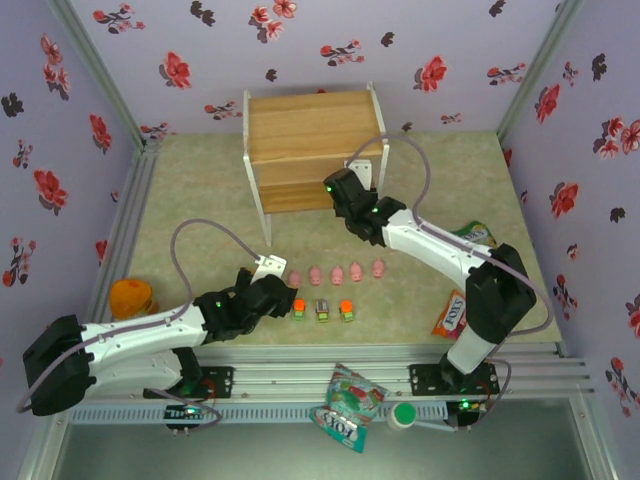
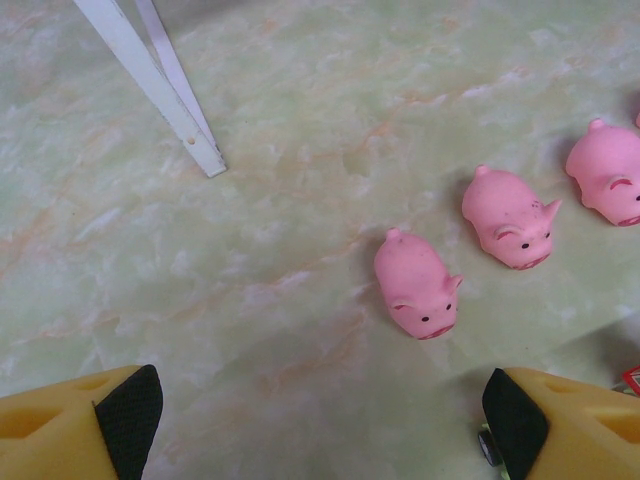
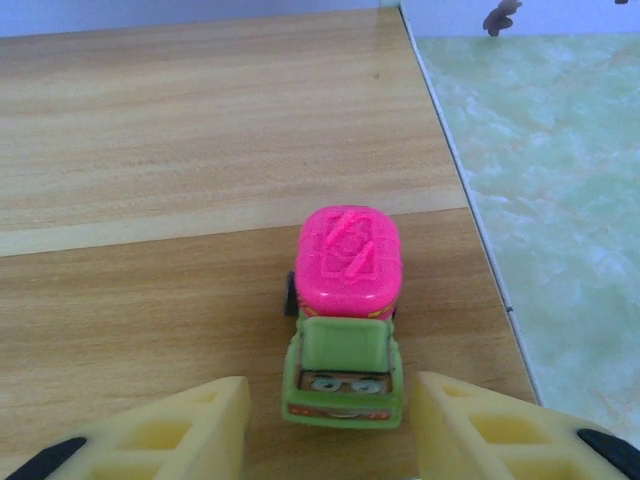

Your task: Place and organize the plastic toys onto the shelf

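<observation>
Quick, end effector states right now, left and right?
Left end effector: open, holding nothing.
Right end effector: open around the pink-topped toy on the shelf, not gripping it.

Lilac walls [image 1: 330,60] all round, dotted with red and dark flowers. Grey posts [image 1: 100,75] mark the corners. Below, a pale green marbled tabletop [image 1: 200,190], evenly lit, and silver metal rails [image 1: 300,372] run across its near edge.

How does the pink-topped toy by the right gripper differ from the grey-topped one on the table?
The pink-topped toy sits on the shelf between the parted fingers of the right gripper; the grey-topped toy stands on the table between two orange-topped toys. Tops: pink versus grey. Both are small blocky toys.
</observation>
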Controlling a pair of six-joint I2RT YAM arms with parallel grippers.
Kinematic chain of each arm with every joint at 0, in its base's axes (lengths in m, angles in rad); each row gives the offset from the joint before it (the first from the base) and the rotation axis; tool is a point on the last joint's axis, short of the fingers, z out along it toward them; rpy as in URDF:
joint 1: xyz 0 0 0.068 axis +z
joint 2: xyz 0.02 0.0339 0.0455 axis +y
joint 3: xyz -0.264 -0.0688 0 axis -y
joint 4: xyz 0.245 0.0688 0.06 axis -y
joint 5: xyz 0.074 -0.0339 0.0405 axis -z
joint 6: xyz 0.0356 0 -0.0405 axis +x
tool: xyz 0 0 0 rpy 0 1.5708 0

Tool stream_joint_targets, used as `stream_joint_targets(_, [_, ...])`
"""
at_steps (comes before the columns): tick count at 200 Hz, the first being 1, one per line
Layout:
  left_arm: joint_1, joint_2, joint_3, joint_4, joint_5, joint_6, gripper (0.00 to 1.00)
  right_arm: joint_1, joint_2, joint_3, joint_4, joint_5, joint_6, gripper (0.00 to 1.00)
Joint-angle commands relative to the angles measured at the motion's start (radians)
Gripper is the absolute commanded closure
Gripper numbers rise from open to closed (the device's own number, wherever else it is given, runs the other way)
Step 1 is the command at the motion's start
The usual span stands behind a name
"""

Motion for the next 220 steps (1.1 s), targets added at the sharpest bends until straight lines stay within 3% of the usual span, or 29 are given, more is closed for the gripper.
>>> stream_joint_targets(1, [-0.006,-0.017,0.025,-0.017,-0.031,0.01,0.12,0.019,-0.052,0.007,-0.014,0.064,-0.005,0.54])
stream_joint_targets(79, [-0.006,-0.015,0.026,-0.017,-0.038,0.006,0.12,0.068,-0.145,-0.075,-0.041,0.083,0.039,0.54])
stream_joint_targets(220, [-0.007,-0.007,0.024,-0.02,-0.04,-0.006,0.17,0.26,-0.337,-0.287,-0.174,0.104,0.202,0.6])
